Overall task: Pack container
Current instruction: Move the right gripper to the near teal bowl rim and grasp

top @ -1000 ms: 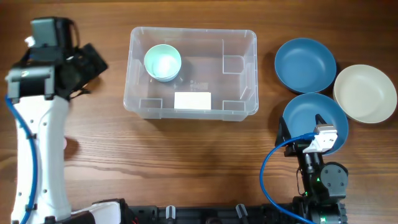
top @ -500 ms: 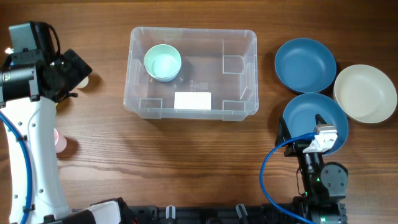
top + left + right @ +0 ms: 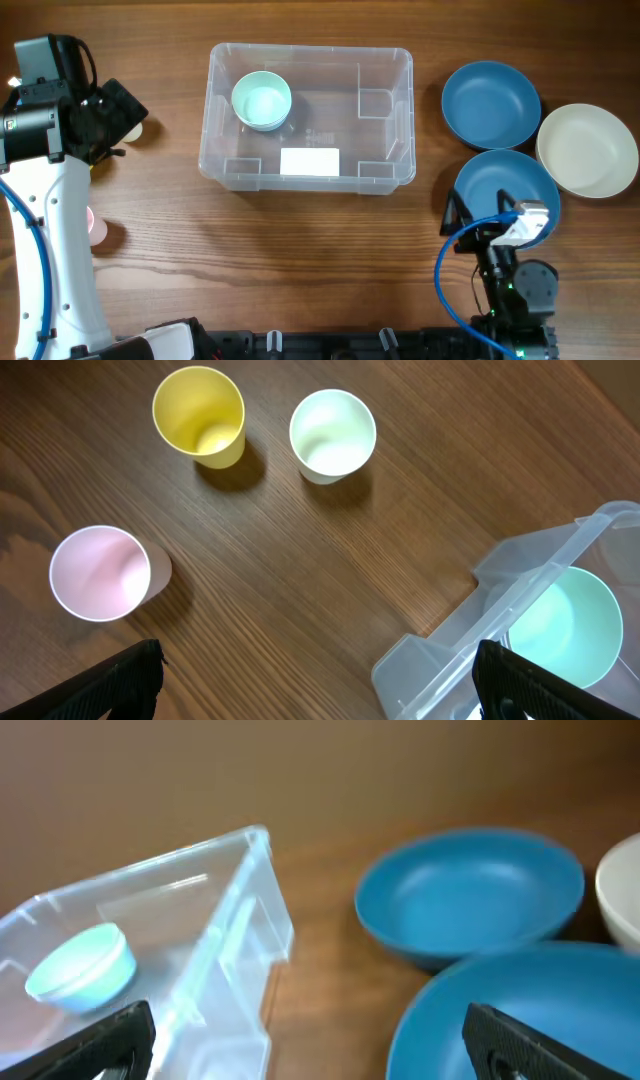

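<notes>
At five o'clock the right pincer (image 3: 310,1055) gapes empty over the near blue bowl (image 3: 500,180), whose shallow rim may slip. The container (image 3: 340,110) sits at twelve; at ten the left pincer (image 3: 320,690), also agape, could topple the pink cup (image 3: 98,572).

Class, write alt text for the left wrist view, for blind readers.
A yellow cup, a pale green cup and a pink cup stand apart on a wooden table. Lower right, a corner of the container holds a mint bowl; the open left gripper frames the bottom edge.
</notes>
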`<act>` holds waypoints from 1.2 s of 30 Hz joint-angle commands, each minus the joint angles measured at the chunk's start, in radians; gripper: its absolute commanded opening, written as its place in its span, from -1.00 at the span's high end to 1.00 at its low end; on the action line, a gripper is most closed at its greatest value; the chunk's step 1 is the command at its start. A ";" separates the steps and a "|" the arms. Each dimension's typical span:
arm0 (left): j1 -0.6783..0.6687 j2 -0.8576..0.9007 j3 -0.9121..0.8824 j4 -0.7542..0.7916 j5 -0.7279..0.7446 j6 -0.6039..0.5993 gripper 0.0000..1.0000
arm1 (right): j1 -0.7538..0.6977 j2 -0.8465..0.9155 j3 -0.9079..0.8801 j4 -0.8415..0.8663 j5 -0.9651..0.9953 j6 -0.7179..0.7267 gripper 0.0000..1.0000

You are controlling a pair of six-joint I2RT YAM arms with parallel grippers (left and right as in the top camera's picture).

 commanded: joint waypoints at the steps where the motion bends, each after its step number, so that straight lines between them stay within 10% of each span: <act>1: 0.005 -0.014 0.010 0.000 -0.002 -0.010 -1.00 | -0.005 0.005 0.016 0.026 -0.093 0.018 -0.99; 17: 0.005 -0.014 0.010 0.000 -0.002 -0.010 -0.99 | -0.005 0.798 0.881 -0.721 -0.091 -0.085 -0.99; 22: 0.005 -0.014 0.010 0.000 -0.002 -0.010 -0.99 | -0.005 0.888 0.925 -0.780 -0.062 -0.081 -0.99; 26: 0.005 -0.014 0.010 0.000 -0.002 -0.010 -1.00 | -0.091 0.887 0.925 -0.904 0.200 0.248 -0.99; 36: 0.005 -0.014 0.010 0.000 -0.002 -0.010 -0.99 | -0.347 0.968 0.917 -0.941 0.099 0.060 -0.99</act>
